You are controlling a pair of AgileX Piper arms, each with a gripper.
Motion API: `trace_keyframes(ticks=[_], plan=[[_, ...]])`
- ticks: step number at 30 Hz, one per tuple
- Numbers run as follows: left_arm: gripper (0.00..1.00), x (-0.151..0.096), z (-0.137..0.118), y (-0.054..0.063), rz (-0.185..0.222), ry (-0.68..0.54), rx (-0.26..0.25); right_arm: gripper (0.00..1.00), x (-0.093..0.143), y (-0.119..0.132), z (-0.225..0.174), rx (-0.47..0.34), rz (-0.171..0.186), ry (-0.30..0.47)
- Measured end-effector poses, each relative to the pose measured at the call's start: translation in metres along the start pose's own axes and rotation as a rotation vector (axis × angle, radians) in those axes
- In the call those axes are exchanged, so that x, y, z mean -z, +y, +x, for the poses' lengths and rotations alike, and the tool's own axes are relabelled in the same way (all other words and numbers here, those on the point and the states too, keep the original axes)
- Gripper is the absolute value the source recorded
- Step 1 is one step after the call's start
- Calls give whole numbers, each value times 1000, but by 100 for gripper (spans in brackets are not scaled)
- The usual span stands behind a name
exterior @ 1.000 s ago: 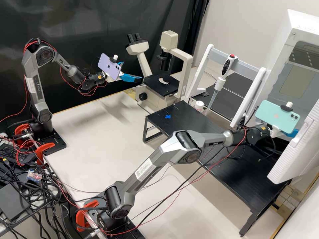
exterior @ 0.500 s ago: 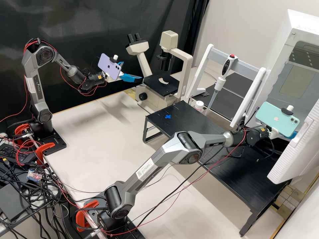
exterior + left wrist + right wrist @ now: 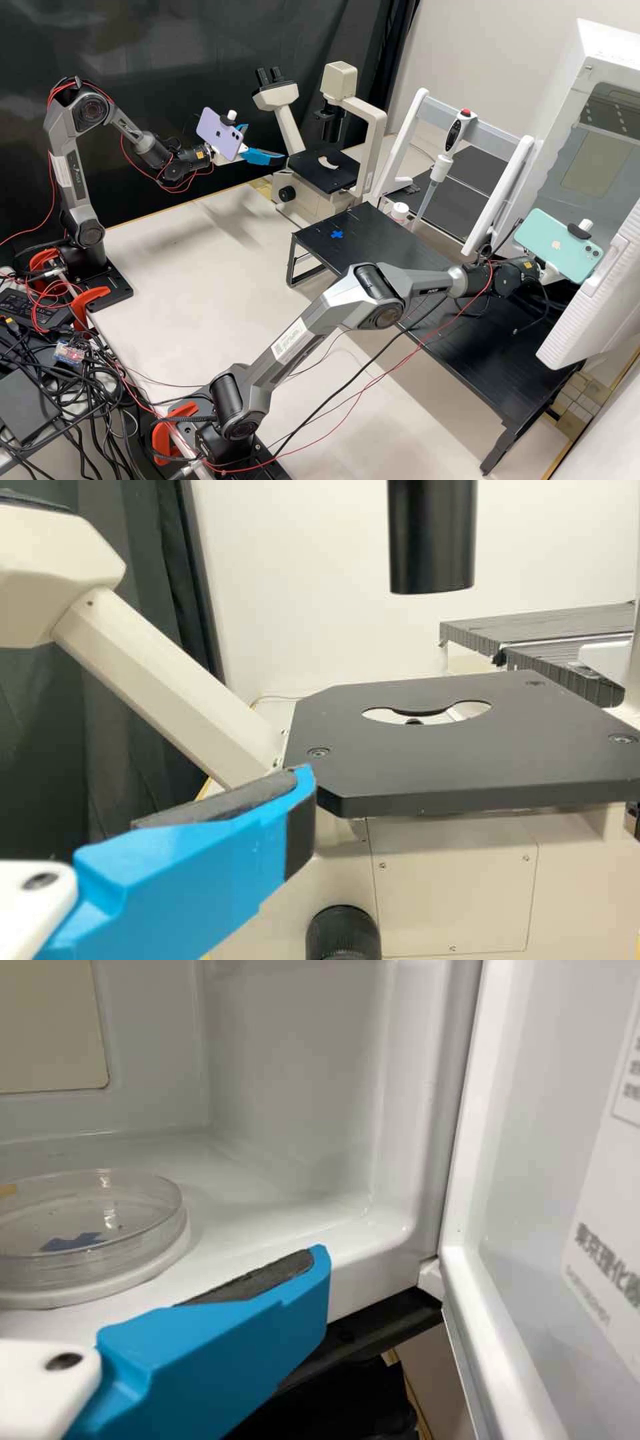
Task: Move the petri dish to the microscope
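Observation:
My left gripper [image 3: 268,143] is open and empty beside the microscope [image 3: 325,171], near its black stage. In the left wrist view the left gripper [image 3: 292,788] has one blue finger showing before the bare stage [image 3: 450,765]. Behind the phone and the white door, my right gripper [image 3: 549,273] is mostly hidden in the high view. At the white chamber's mouth, the right wrist view shows the right gripper [image 3: 312,1265] open, its dark pad exposed and touching nothing. The clear petri dish [image 3: 95,1222] lies flat on a low white round base inside, a short way from that finger.
The chamber's open door [image 3: 500,1290] stands close beside the right gripper. A black raised table [image 3: 373,233] with a blue cross is between chamber and microscope. Behind it are a pipette [image 3: 441,167] on a white frame and a white-capped bottle [image 3: 399,212].
The right gripper's phone has shifted slightly right and down and tilted more, and the blue finger seen beside it earlier is now hidden. The left arm has kept still.

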Motion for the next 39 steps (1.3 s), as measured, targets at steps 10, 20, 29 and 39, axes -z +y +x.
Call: trace_keyframes(ticks=[10,20,29,39], plan=[[100,0,0,0,0,0,0,100,7,15,4,-39,-12,-39],[100,0,0,0,0,0,0,100,9,18,10,-52,8,-78],[100,0,0,0,0,0,0,100,26,16,17,3,-1,-103],[100,0,0,0,0,0,0,100,32,15,23,159,-11,-19]])
